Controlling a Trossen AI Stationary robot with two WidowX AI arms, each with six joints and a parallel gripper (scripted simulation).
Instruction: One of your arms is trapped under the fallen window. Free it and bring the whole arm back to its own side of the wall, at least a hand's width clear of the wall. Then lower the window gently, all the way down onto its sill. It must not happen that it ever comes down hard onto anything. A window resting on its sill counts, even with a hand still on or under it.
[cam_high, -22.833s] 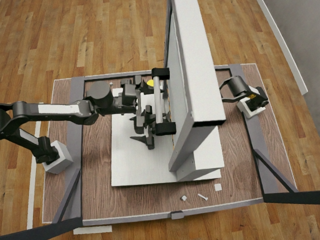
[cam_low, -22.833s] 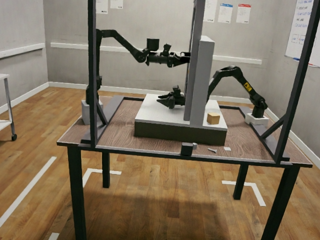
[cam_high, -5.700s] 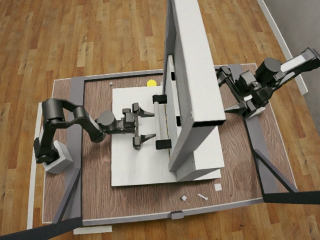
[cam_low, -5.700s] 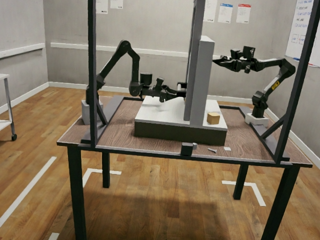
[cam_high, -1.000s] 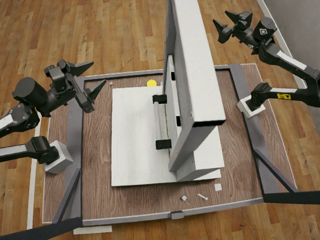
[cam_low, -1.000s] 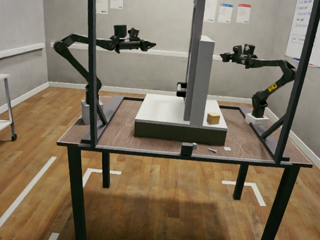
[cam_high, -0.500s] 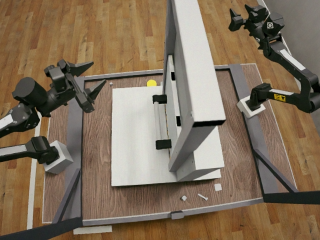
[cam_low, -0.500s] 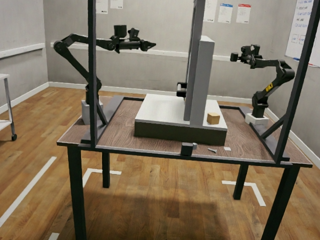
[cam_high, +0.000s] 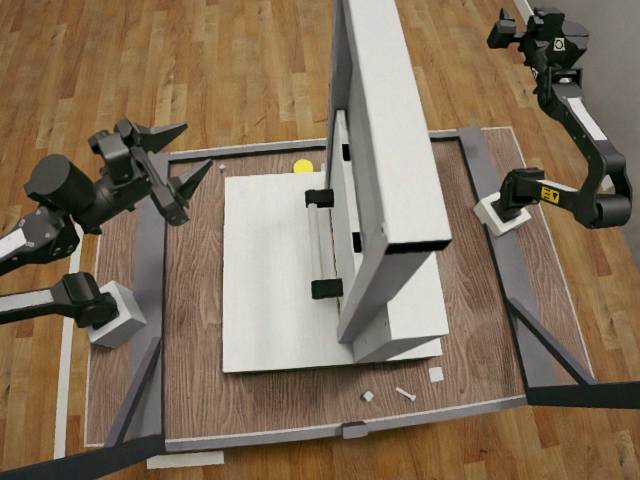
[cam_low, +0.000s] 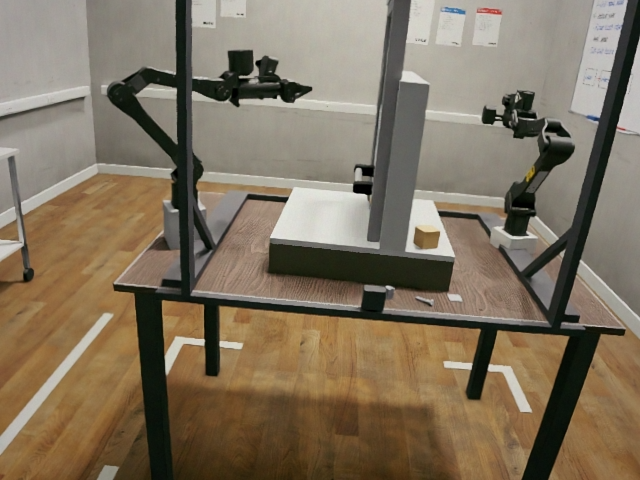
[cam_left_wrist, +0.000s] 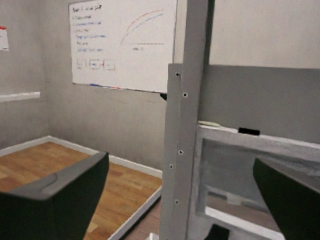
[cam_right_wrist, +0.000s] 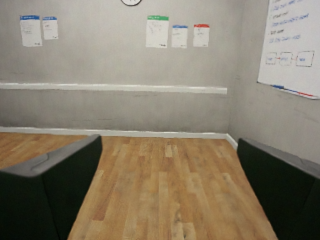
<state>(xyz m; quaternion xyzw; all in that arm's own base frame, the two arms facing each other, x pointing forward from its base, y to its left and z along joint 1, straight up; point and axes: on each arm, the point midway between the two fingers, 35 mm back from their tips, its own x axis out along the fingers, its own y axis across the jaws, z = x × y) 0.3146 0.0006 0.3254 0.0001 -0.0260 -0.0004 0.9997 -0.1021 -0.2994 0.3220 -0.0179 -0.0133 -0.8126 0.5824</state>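
Above wood grain, left jaws and right jaws gape, gripping nothing.

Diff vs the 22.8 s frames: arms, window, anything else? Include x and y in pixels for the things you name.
Left gripper (cam_high: 199, 143) (cam_low: 311, 88) backed off the window handle (cam_high: 315, 242) (cam_low: 357, 175) toward its own base. Right gripper (cam_high: 502, 25) (cam_low: 488, 114), then through the wall opening, is now out on its own side. The handle, with the window, sits lower. Unchanged: wooden block (cam_low: 427, 236), yellow disc (cam_high: 302, 166).
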